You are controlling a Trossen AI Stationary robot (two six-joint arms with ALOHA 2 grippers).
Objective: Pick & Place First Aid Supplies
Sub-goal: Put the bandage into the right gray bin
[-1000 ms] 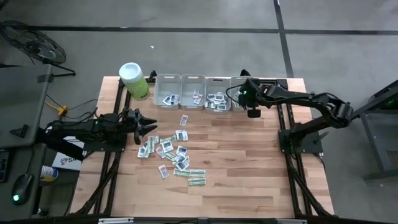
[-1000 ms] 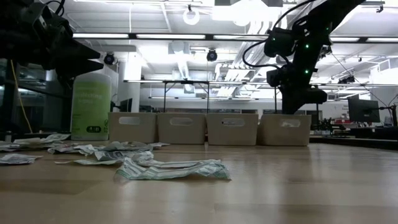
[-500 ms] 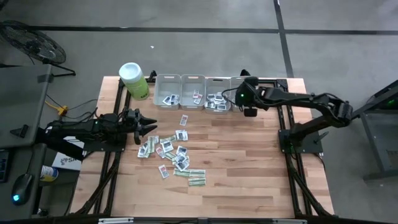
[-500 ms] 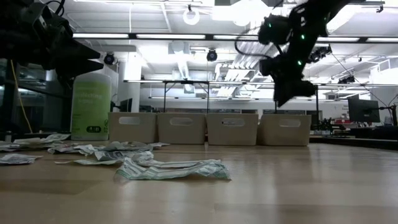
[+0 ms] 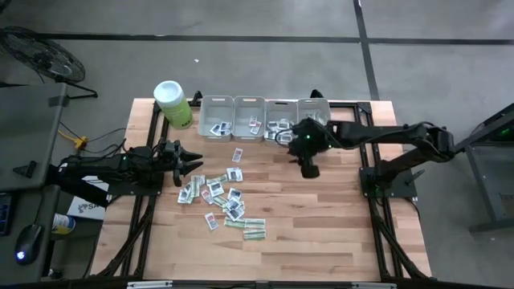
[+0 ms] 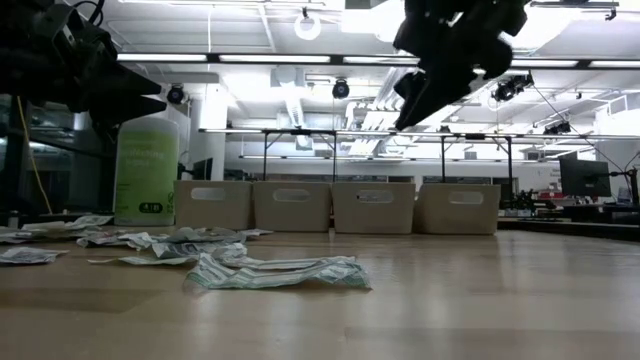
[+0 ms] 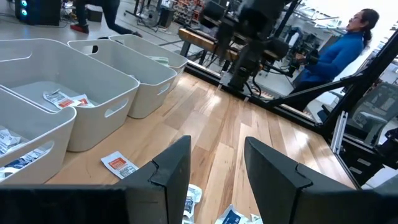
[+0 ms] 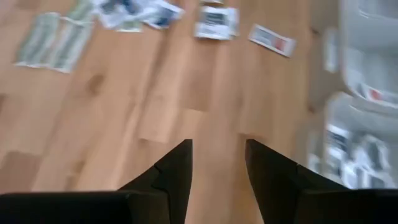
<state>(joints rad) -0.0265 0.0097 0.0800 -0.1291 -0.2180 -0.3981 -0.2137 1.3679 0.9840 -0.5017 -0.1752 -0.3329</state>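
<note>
Some flat paper packets already in grey plastic bins; most still piled on wooden worktop below bins; right hand released, empty, near bins; left hand spread, empty

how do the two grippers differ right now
The left gripper is held high at the table's left edge, beside the scattered packets; the right gripper hangs high over bare wood in front of the bins. The left points across the table, the right downward. Both are open and empty.

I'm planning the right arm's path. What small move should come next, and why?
Probably swing on toward the scattered paper packets and lower: the right gripper hangs open and empty above bare wood, clear of the grey plastic bins. The left gripper waits beside the pile.
</note>
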